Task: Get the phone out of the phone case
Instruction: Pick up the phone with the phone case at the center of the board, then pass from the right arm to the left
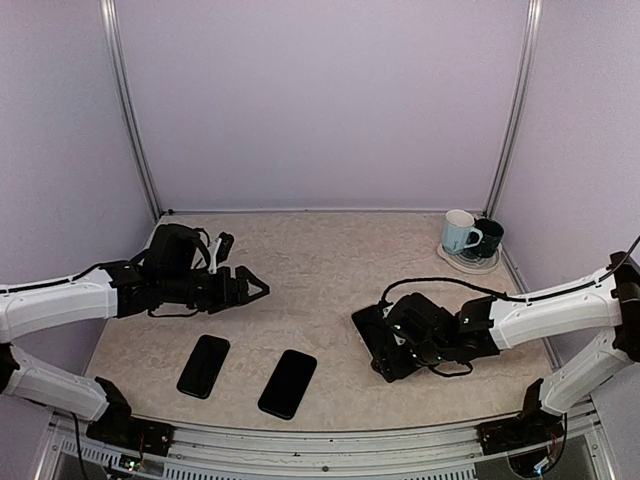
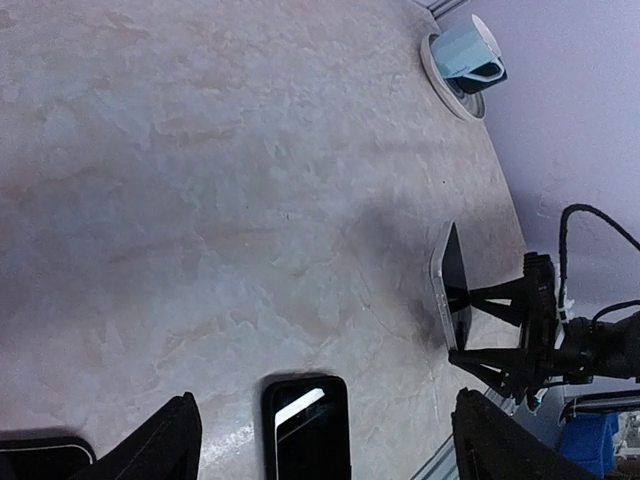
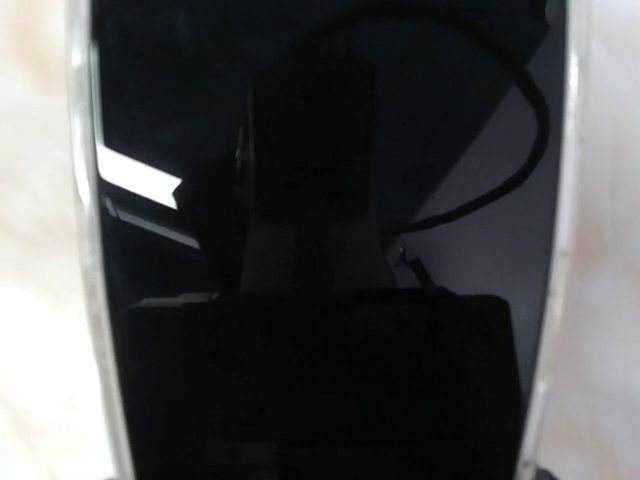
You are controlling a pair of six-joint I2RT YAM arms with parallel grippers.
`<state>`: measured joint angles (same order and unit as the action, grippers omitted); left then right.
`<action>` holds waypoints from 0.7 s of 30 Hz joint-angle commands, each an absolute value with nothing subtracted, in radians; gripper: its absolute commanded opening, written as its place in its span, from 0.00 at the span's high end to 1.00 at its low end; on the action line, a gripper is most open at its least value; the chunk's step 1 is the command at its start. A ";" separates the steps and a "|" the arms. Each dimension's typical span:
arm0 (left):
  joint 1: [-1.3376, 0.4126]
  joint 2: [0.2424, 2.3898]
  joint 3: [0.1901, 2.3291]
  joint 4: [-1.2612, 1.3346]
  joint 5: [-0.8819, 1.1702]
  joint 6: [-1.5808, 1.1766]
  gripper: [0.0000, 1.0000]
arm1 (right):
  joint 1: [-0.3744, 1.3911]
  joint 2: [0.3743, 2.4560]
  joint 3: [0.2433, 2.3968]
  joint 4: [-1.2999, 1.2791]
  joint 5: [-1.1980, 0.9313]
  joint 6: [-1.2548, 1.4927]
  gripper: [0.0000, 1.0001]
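Right wrist: phone (image 3: 320, 150) in clear case (image 3: 85, 250)

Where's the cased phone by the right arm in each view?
Top external: cased phone right of centre, towards the near edge.
Left wrist: right side, seen edge-on.
Right wrist: screen fills the frame.
Shared landmark: light-blue mug, in top external and left wrist only.

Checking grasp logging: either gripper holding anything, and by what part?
The left gripper is open, empty. The right gripper has fingertips at the cased phone; an actual grip cannot be told.
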<state>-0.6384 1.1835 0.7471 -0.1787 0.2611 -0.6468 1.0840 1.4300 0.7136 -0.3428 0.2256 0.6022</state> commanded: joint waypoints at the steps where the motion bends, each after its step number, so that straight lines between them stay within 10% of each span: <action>1: -0.723 1.259 0.787 -0.074 0.264 -0.779 0.15 | 1.077 1.393 0.751 -0.168 0.272 0.473 0.62; 21: -0.913 1.578 1.046 0.106 0.296 -0.898 0.38 | 1.072 1.304 0.774 -0.057 0.231 0.297 0.62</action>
<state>-0.8875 1.5406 0.9897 0.0807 0.2924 -0.8871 1.0786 1.3403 0.7288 -0.1326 0.2386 0.3264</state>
